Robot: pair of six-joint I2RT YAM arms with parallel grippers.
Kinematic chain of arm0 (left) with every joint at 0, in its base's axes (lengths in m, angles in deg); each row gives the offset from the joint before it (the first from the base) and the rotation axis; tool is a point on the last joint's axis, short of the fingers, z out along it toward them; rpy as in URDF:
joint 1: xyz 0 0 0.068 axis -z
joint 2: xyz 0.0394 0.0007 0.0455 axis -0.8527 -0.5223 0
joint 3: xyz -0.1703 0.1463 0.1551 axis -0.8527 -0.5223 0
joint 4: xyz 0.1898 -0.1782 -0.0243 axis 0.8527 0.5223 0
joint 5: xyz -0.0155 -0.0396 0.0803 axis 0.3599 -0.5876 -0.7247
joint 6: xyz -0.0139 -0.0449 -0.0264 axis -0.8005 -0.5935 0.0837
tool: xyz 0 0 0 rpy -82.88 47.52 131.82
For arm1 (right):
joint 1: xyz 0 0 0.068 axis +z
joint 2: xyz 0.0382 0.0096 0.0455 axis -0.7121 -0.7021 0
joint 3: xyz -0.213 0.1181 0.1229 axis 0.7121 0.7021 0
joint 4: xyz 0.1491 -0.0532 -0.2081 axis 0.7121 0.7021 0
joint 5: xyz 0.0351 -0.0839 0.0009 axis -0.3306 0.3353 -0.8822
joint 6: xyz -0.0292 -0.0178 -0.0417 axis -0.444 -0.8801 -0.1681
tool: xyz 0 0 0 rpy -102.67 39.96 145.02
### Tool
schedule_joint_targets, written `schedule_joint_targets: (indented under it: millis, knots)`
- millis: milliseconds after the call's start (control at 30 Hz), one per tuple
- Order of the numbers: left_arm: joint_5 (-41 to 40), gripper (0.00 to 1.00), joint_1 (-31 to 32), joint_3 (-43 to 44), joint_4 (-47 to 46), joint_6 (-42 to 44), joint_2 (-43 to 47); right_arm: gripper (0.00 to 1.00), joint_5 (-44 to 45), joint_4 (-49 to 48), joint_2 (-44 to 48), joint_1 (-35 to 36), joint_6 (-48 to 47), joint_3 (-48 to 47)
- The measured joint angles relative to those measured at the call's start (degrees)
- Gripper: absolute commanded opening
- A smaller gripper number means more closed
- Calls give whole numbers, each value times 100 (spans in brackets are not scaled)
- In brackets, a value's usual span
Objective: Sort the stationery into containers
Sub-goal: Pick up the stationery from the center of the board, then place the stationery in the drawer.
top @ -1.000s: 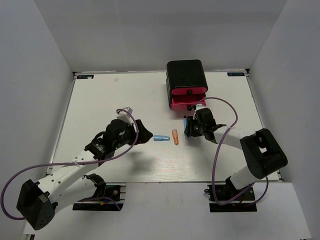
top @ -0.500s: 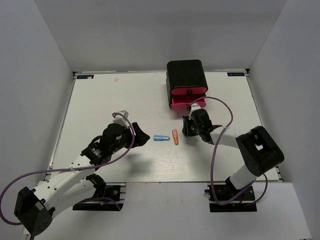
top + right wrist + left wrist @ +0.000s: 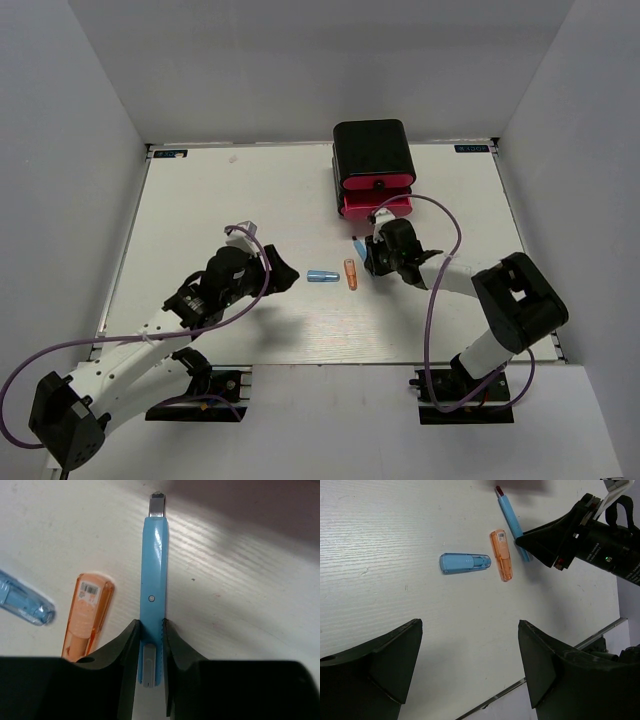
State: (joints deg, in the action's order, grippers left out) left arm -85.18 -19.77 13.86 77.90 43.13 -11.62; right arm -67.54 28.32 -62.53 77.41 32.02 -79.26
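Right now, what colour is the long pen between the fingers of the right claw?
Light blue; the right wrist view shows the pen best.

1. Your pen [image 3: 152,595] is bright blue.
2. Your orange cylinder [image 3: 501,555] carries a white barcode label.
3. The light-blue cylinder [image 3: 465,563] looks translucent.
4. You have pink drawers [image 3: 360,184] in a black cabinet [image 3: 372,148].
5. Your table [image 3: 230,200] is white, finely grained.

The right gripper [image 3: 150,626] closed in until both fingers pressed against the sides of the blue pen [image 3: 154,570], and it shifted slightly left toward the orange cylinder [image 3: 87,615]. The pen's far end swung out to the left. The left gripper [image 3: 284,270] drew back a little toward its base.
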Motion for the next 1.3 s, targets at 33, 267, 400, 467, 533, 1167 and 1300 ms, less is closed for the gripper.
schedule_joint_targets:
  millis: [33, 267, 400, 467, 533, 1167, 1300]
  knots:
    - [0, 87, 0, 0, 2, 0, 0, 18, -96, 118, 20, 0, -66, -37]
    - [4, 87, 0, 46, -11, 0, -70, 14, -634, 1016, 514, 37, -422, -212]
    - [15, 87, 0, 76, -44, 2, -136, 12, -955, 1228, 1045, 33, -824, -350]
    - [33, 87, 0, 105, -50, 0, -175, 11, -1132, 1279, 1259, 33, -1102, -450]
    - [66, 87, 0, 131, -59, 7, -203, 10, -1276, 1351, 1423, 31, -1427, -549]
    - [201, 87, 0, 136, -284, 68, -267, 0, -2210, 2079, 1506, -798, -5486, -2304]
    - [212, 87, 0, 136, -304, 109, -267, 0, -2518, 2538, 1086, -1158, -6502, -2918]
